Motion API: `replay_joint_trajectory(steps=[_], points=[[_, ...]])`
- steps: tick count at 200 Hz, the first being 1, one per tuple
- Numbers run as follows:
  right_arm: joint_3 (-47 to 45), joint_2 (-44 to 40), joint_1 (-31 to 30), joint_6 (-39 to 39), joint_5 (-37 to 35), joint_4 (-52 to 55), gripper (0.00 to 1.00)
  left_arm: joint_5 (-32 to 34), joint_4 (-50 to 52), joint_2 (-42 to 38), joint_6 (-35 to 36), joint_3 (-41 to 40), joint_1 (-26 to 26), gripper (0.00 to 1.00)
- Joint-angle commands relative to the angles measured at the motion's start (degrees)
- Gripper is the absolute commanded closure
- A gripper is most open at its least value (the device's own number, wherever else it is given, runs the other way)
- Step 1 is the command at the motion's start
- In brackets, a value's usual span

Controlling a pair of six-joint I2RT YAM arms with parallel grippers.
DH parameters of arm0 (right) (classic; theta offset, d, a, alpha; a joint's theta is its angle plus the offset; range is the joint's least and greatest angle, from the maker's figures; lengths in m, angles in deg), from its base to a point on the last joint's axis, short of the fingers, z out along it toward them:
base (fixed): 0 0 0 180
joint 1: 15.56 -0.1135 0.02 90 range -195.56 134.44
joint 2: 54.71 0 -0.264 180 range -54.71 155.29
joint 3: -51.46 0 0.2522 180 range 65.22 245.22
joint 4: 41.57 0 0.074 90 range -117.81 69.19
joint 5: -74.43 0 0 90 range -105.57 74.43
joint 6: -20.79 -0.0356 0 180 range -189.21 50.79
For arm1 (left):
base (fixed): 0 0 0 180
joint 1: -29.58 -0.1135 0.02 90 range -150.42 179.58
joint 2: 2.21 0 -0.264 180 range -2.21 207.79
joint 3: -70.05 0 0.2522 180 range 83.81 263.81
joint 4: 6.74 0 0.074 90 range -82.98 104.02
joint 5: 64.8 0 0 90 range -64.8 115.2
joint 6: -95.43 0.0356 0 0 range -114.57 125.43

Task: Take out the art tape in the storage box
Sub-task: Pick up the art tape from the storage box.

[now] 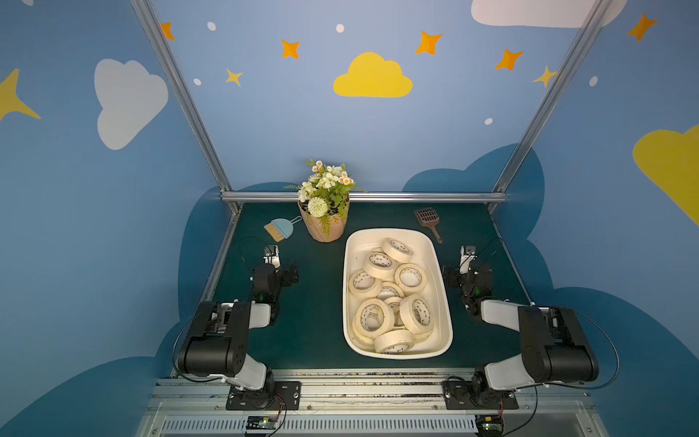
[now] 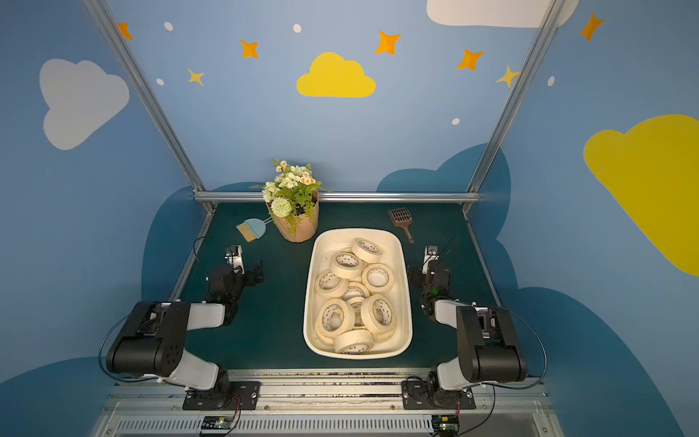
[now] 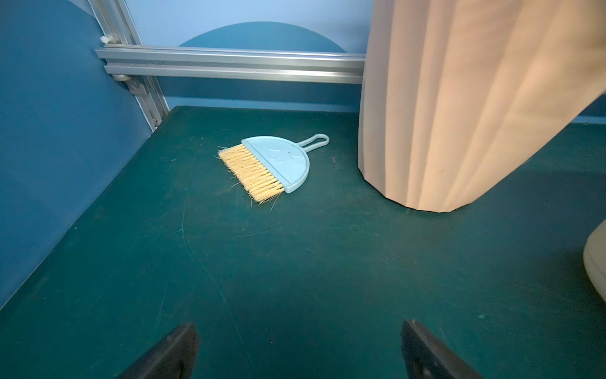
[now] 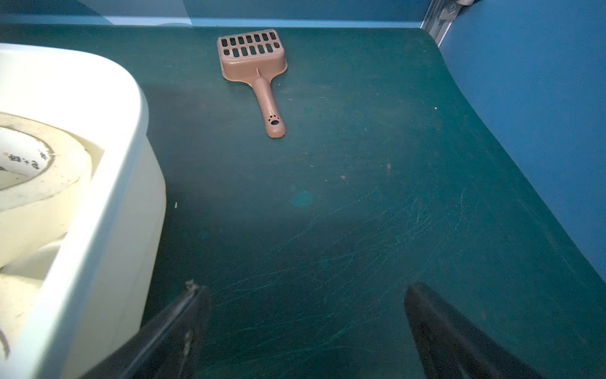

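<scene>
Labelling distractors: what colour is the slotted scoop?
Brownish-pink scoop, clearest in the right wrist view.

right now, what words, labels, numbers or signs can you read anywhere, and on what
Cream masking-tape rolls in the off-white plastic storage tub: dark print on the white cores, too small and blurred to read.
Light-blue plastic hand brush: faint raised marks, not legible.
Brown plastic slotted scoop: paw-shaped holes in the handle, no words.

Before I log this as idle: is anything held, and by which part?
Nothing is held; left gripper and right gripper stand open, art tape in the storage box.
</scene>
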Motion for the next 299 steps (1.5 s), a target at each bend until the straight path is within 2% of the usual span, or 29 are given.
replay_joint_trajectory(steps=[1,197,210,222,232,238,244,252,278,299], points=[[0.6,-0.4,0.0,0.1,0.3,0.5,0.01,0.0,1.1,0.5,0.5,0.0,-0.2,0.00],[0.8,-0.5,0.7,-0.2,1.7,1.1,0.01,-1.3,1.0,0.2,0.4,-0.2,-0.9,0.01],[0.9,-1.4,0.2,-1.3,-1.9,0.9,0.01,0.8,0.2,-0.9,0.2,0.0,-0.7,0.01],[2.2,-3.5,0.3,-3.3,-5.2,2.8,0.01,2.8,9.1,-5.3,-0.7,2.5,-0.7,0.01],[4.8,-5.4,0.6,-4.0,-5.3,9.1,0.01,4.1,17.6,-9.0,-1.1,5.2,-0.5,0.02],[7.6,-6.3,0.5,-5.2,-4.9,15.1,0.01,5.2,19.8,-10.9,-1.1,6.3,-0.1,0.02],[10.9,-6.8,0.4,-2.2,-2.8,22.4,0.01,5.9,20.8,-12.8,-0.8,6.8,0.3,0.02],[15.3,-7.0,-0.3,-2.1,-2.6,29.6,0.02,6.5,23.2,-15.3,-0.1,8.0,0.9,0.02],[21.8,-8.9,-4.9,-0.8,-7.0,41.4,0.01,10.6,37.6,-22.4,1.2,16.1,5.8,0.03],[28.8,-10.0,-8.0,-3.6,-4.1,53.3,0.01,11.5,50.0,-24.7,0.3,23.9,11.0,0.04]])
